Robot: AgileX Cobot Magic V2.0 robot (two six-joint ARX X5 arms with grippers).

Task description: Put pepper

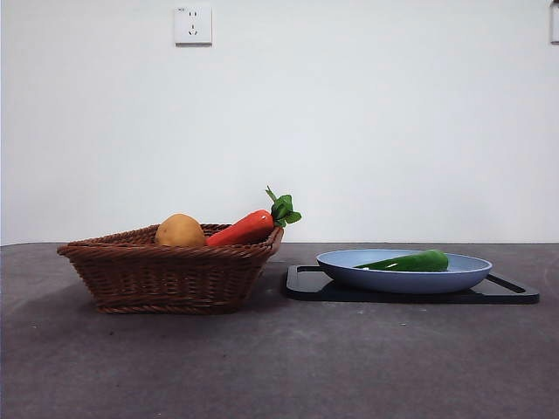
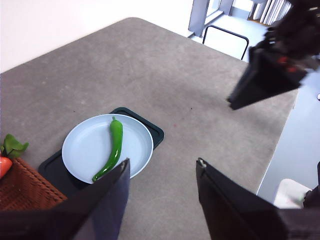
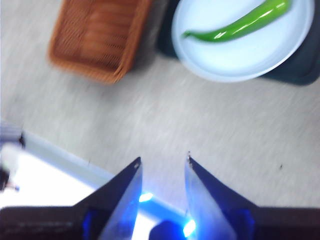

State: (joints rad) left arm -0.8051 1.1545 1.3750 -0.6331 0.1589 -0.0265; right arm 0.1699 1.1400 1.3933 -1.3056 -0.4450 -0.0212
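Note:
The green pepper [image 1: 409,262] lies on a light blue plate [image 1: 345,261] that rests on a black tray [image 1: 306,285], right of the basket. It also shows in the left wrist view [image 2: 113,148] and the right wrist view [image 3: 239,25]. My left gripper [image 2: 162,172] is open and empty, high above the table near the plate [image 2: 82,150]. My right gripper [image 3: 162,161] is open and empty, high above the table, well away from the plate [image 3: 220,57]. Neither gripper shows in the front view.
A brown wicker basket [image 1: 166,269] at the left holds a tan potato [image 1: 179,230] and an orange carrot [image 1: 249,227] with green leaves. The other arm's gripper [image 2: 272,75] hangs above the table's far edge in the left wrist view.

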